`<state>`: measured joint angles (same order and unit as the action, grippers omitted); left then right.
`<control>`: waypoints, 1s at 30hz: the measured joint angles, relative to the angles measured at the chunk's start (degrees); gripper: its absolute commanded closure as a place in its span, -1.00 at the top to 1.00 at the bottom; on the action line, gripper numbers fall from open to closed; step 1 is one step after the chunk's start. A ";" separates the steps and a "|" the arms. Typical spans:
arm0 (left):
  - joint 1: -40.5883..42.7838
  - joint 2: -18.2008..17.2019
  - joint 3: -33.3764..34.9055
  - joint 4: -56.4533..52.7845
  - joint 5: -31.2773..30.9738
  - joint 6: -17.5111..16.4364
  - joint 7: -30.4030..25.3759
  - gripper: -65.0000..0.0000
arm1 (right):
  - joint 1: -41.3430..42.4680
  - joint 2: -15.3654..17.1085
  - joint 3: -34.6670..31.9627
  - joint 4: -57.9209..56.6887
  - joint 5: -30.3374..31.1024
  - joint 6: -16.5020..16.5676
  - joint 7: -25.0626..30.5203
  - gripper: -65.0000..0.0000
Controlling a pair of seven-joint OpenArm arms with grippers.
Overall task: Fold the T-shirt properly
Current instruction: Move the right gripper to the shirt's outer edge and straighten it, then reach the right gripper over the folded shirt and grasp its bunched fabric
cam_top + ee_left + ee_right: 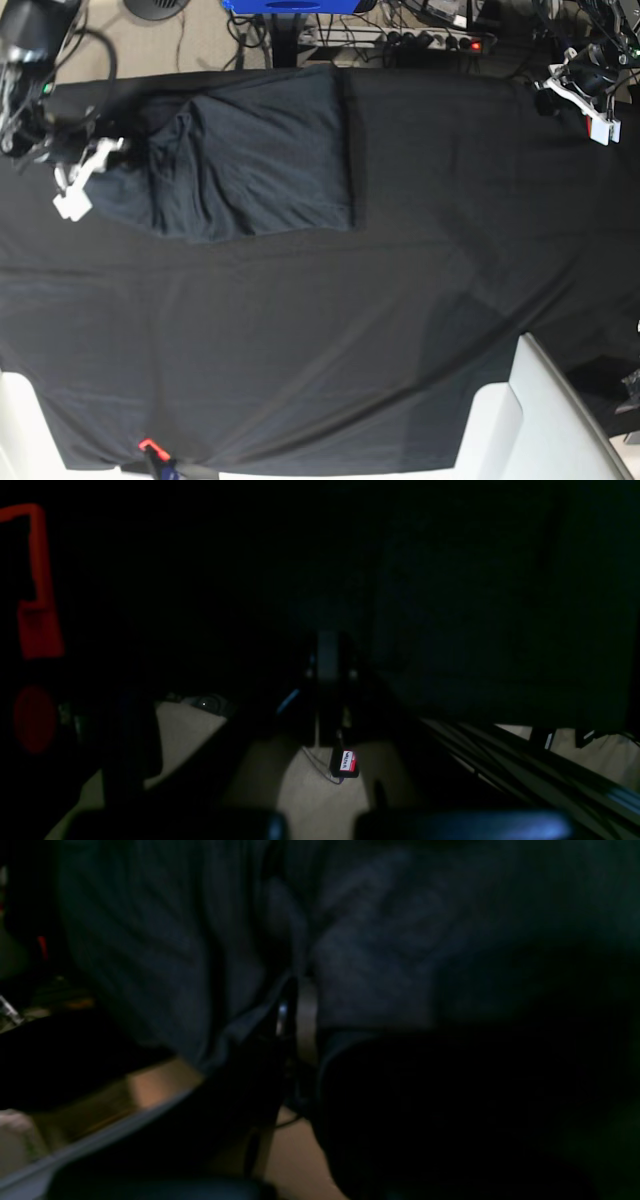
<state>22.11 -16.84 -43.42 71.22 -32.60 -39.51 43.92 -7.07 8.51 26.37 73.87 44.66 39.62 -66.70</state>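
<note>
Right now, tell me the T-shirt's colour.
Plain dark slate-grey T-shirt, clearest in the base view.

Right gripper (pixel 75 190) jaws closed; left gripper (pixel 590 115) closed too.

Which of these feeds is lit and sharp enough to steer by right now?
Base view: evenly lit and sharp, though the dark slate-grey knit T-shirt barely stands out from the black table cloth. Right wrist view: dim and blurred, the right hand closed on grey fabric. Left wrist view: almost black, only pale floor at the bottom and a red part at the left edge readable.
</note>
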 measured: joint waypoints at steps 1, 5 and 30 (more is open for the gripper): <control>-0.02 -0.07 0.00 0.00 0.00 0.02 -0.02 -1.00 | -0.70 -0.20 -1.31 2.75 -0.42 -0.24 -0.04 -0.98; -0.04 0.02 0.00 0.00 0.02 0.00 0.00 -1.00 | -1.66 -0.50 -7.21 10.73 0.24 -1.03 -0.42 -0.98; -0.04 0.13 0.00 0.00 0.02 0.00 0.00 -1.00 | -1.81 -6.38 -32.63 14.14 -0.13 -30.23 7.21 -0.98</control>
<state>22.06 -16.71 -43.42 71.22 -32.58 -39.51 43.92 -8.88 2.13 -6.26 88.01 44.53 9.39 -59.48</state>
